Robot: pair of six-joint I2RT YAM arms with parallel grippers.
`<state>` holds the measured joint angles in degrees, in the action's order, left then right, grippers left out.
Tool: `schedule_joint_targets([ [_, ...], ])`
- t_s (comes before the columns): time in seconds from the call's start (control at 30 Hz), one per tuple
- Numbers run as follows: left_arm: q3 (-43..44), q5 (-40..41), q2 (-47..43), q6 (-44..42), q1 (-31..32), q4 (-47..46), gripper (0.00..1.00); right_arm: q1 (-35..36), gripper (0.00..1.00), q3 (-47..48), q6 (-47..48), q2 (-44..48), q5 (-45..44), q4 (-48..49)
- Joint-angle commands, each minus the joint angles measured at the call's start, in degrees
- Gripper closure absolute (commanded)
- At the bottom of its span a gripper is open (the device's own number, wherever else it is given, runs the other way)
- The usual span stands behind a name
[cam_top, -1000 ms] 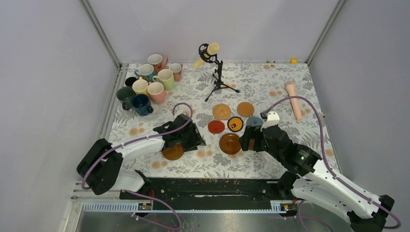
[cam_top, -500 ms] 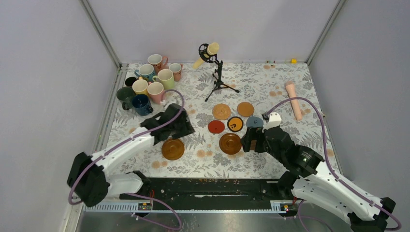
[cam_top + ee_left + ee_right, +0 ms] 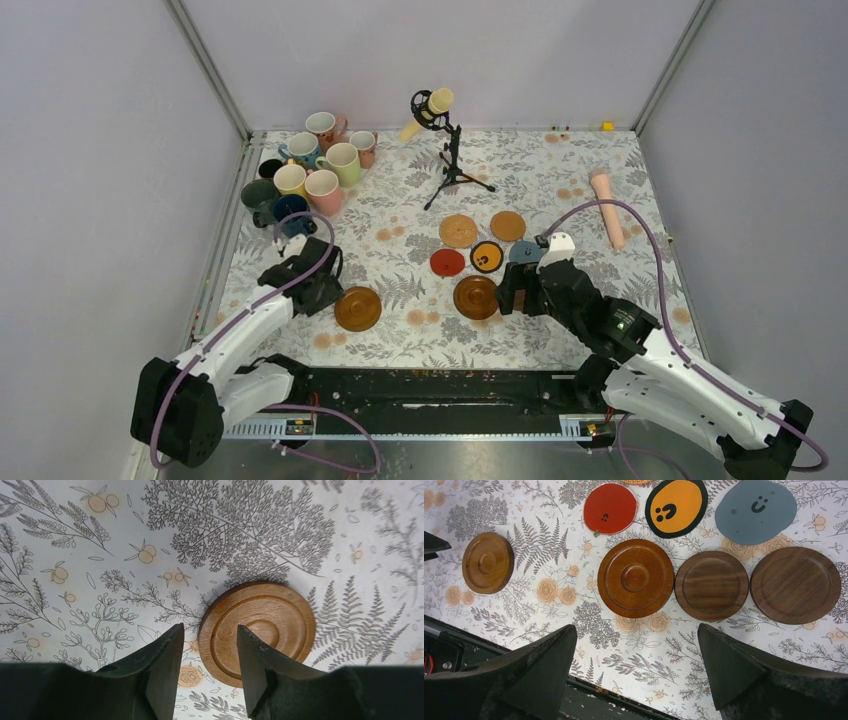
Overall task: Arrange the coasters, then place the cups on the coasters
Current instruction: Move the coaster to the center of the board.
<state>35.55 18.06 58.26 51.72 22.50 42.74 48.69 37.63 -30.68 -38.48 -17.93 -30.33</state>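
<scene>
The left arm (image 3: 240, 335) and right arm (image 3: 690, 390) share one build: white, rounded link shells joined by bulky black joint housings, each on a black base. A purple cable (image 3: 605, 203) runs in loose loops along each arm from base to wrist. A small white cap (image 3: 560, 243) sits on the right wrist. The left gripper (image 3: 209, 635) and right gripper (image 3: 635, 630) are matt black, and their fingers (image 3: 160, 665) are thick wedges that taper to blunt tips.

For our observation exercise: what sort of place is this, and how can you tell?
Probably a robot test booth: plain grey walls enclose a table with a flowered cloth, two robot arms stand at its near edge, and mugs and coasters lie set out.
</scene>
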Motion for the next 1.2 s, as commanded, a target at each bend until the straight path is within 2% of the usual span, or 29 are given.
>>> schedule_joint_targets([
  [0.0, -1.61, -1.47, 1.55, -0.27, -0.32, -3.66, 0.56, -0.26, 0.01, -1.25, 0.04, 0.07, -0.79, 2.25],
  [0.4, -6.41, -8.86, 3.62, -1.03, -0.24, -8.76, 0.52, -0.25, 0.01, -2.16, 0.18, 0.31, -1.46, 2.9],
  [0.67, -7.94, -14.35, 5.2, -1.6, 0.54, -13.5, 0.55, -0.26, 0.01, -1.91, -0.21, -1.2, -0.71, 3.26],
  [1.17, -2.3, -16.8, 13.78, -4.43, 9.47, -17.21, 0.56, -0.26, 0.01, -1.95, 0.21, -0.09, -0.77, 3.18],
])
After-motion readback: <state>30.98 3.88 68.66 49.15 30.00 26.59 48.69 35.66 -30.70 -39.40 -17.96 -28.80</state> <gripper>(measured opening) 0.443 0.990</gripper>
